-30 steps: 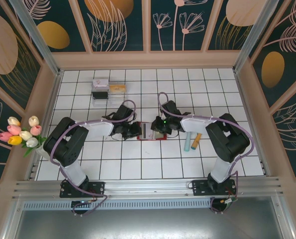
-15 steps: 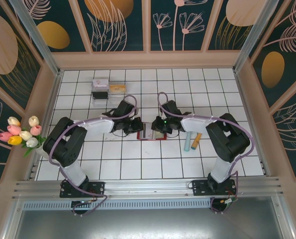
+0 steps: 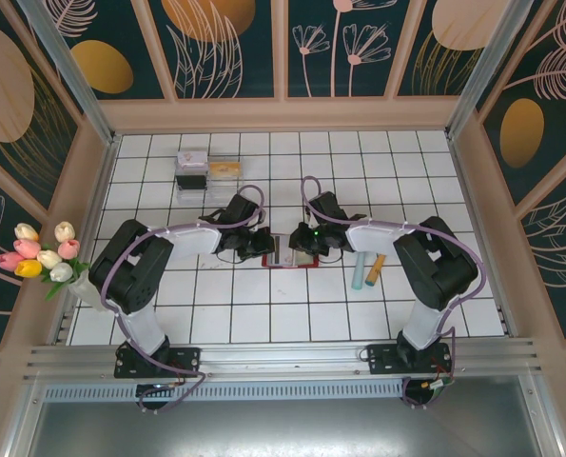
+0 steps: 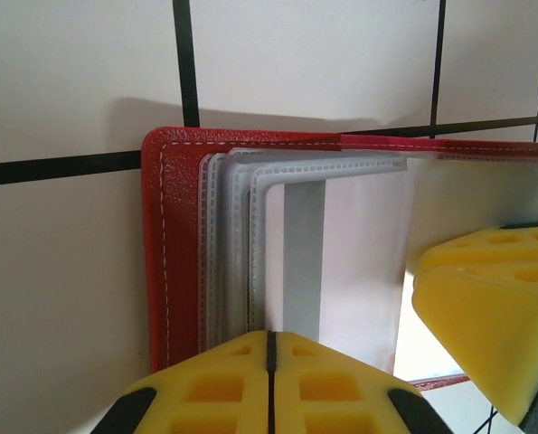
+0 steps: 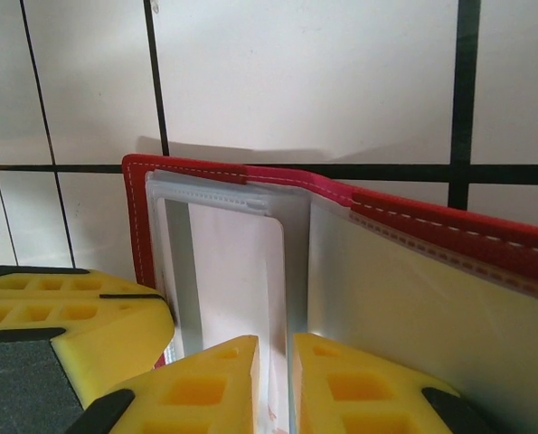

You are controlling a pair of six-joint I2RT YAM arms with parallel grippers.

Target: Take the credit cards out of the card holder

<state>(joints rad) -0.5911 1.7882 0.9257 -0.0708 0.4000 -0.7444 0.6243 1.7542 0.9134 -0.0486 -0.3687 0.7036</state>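
Lying open like a book on the tiled table [image 3: 263, 319], the red holder [image 3: 289, 254] is seen near the middle, between the two grippers. Its clear pockets are turned upward, and its red stitched border is laid flat on the tiles.

The left gripper [image 4: 269, 384] is placed at the near edge of the left half. Its yellow fingers are pressed together, with only a thin seam between them. A grey strip under the clear pockets runs down to them, but whether anything is caught there cannot be told.

The right gripper [image 5: 287, 389] is placed at the other half. Its fingers are kept almost together, and a thin pale sheet [image 5: 250, 289] stands loose in the narrow gap. Whether this sheet is a card or a pocket leaf cannot be told. The right flap of the holder is raised a little beside it.

Two sticks are laid on the table to the right of the holder, well apart from it: a blue stick [image 3: 359, 270] and an orange stick [image 3: 375, 268], just beside each other. A clear box [image 3: 192, 169] is seen at the far left of the table.
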